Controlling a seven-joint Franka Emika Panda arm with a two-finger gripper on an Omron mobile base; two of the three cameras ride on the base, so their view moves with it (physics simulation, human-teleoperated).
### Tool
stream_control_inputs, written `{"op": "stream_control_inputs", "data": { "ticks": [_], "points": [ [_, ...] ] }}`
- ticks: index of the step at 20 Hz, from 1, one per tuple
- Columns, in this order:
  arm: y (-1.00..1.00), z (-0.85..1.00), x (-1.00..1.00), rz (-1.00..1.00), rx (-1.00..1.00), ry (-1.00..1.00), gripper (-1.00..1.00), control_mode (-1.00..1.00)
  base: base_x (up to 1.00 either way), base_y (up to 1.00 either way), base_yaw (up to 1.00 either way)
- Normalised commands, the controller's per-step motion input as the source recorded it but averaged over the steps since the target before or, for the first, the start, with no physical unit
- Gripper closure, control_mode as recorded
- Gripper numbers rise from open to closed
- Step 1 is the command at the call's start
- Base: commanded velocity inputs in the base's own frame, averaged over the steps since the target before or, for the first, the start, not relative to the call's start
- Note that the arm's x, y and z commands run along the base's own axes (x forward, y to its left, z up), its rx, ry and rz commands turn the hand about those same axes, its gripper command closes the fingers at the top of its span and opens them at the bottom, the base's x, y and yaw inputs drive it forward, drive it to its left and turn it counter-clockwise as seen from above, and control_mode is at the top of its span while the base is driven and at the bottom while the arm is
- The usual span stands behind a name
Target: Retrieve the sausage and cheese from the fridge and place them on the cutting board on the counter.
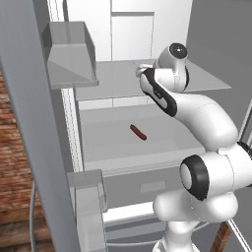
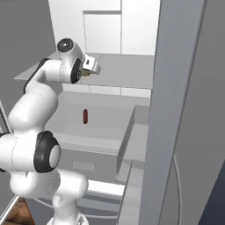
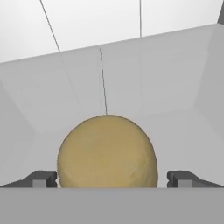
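The fridge [image 1: 147, 29] is seen open, its door edges close on both sides of the arm. The cheese [image 3: 107, 151] lies on the upper shelf [image 1: 118, 78], between the spread fingers [image 3: 41, 179] of the tool [image 3: 111, 183], untouched. The sausage [image 1: 138, 132] lies on the lower shelf [image 1: 162, 147], well apart.

Both base views flank the arm, facing the open fridge [image 1: 147, 59]; the hand view looks close along a shelf.

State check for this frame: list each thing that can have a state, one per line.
Grey stainless fridge: door open.
Round yellowish-tan cheese: on upper shelf, between the fingertips, not gripped.
Slim dark red-brown sausage: lying on lower shelf, untouched.
Two-finger gripper: open, a fingertip either side of the cheese.
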Motion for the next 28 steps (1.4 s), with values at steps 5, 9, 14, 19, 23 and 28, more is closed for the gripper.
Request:
{"op": "stream_control_inputs", "data": {
  "ticks": [5, 9, 14, 19, 23, 28],
  "points": [
    [0.02, -0.07, 0.18, 0.00, 0.00, 0.00, 1.00, -1.00, 0.00, 0.00, 0.00],
    [0.00, 0.00, 0.00, 0.00, 0.00, 0.00, 1.00, -1.00, 0.00, 0.00, 0.00],
    [0.00, 0.05, -0.62, 0.00, 0.00, -0.15, 1.00, -1.00, 0.00, 0.00, 0.00],
    [-0.31, 0.52, -1.00, 0.00, 0.00, -0.37, 1.00, -1.00, 0.00, 0.00, 0.00],
    [-0.35, 0.59, -1.00, 0.00, -0.07, -0.12, 1.00, -1.00, 0.00, 0.00, 0.00],
    [-0.31, 0.61, -1.00, 0.00, -0.16, 0.00, 1.00, -1.00, 0.00, 0.00, 0.00]
  ]
}}
